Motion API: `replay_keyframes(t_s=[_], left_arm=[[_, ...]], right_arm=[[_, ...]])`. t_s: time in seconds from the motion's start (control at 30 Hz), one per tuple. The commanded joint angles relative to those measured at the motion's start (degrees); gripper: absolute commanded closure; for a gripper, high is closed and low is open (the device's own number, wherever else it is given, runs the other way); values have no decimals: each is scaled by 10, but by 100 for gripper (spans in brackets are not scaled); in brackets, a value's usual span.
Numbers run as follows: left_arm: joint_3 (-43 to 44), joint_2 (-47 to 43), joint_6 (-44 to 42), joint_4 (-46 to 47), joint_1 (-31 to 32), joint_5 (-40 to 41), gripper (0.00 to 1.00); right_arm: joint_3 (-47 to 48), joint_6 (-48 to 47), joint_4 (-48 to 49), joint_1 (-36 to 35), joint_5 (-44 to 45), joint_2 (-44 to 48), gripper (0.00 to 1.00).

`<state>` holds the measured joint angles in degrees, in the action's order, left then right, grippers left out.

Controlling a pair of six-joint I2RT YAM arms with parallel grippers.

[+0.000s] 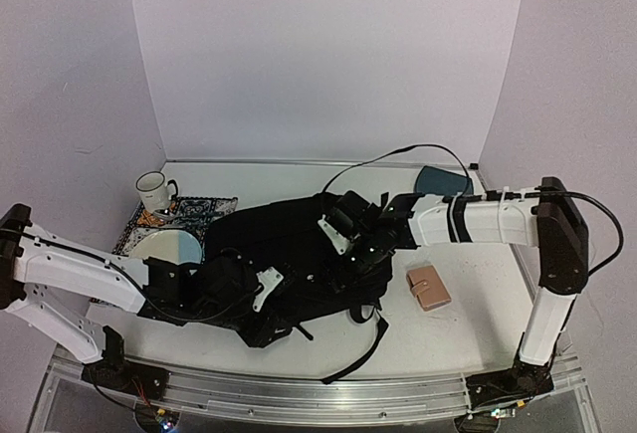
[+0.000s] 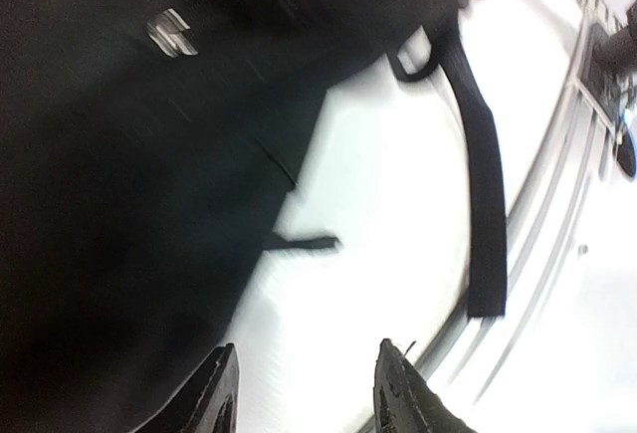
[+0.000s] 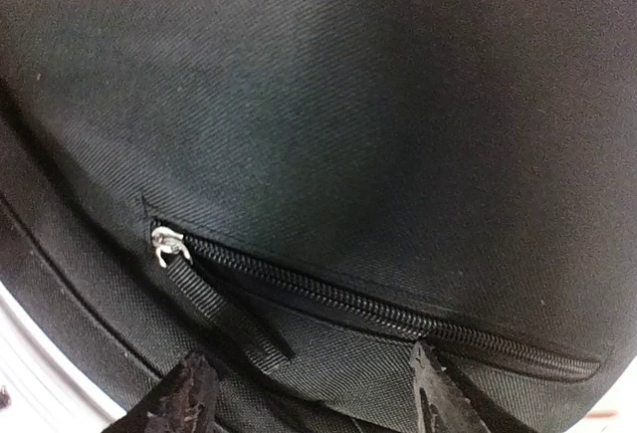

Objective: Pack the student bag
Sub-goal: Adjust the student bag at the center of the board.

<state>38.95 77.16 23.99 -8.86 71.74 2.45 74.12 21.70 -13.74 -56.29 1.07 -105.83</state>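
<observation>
Just ahead of right claw [image 3: 309, 383], student bag [image 3: 358, 105] lay on bench [image 1: 448, 338], zipper pull [image 3: 169, 246] off-centre, nearer one fingertip. Right claw wide, empty; left claw [image 2: 304, 378] wide too. Judged best: centre on pull, pinch squarely, drag along teeth.

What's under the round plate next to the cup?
A black-and-white patterned cloth lies under the plate. The plate covers the cloth's middle, and whatever is beneath the cloth is hidden.
</observation>
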Motion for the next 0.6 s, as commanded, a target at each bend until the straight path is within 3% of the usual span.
replay_keyframes(t_s=[0.0,0.3,0.57], left_arm=[[-3,-11,-2,18,12,-8,56],[62,-106,-27,16,2,189,48],[136,8,-56,11,-91,202,44]], right_arm=[[30,-29,-5,17,15,-16,38],[17,-53,20,17,-57,-1,53],[14,-54,22,17,-54,-8,56]])
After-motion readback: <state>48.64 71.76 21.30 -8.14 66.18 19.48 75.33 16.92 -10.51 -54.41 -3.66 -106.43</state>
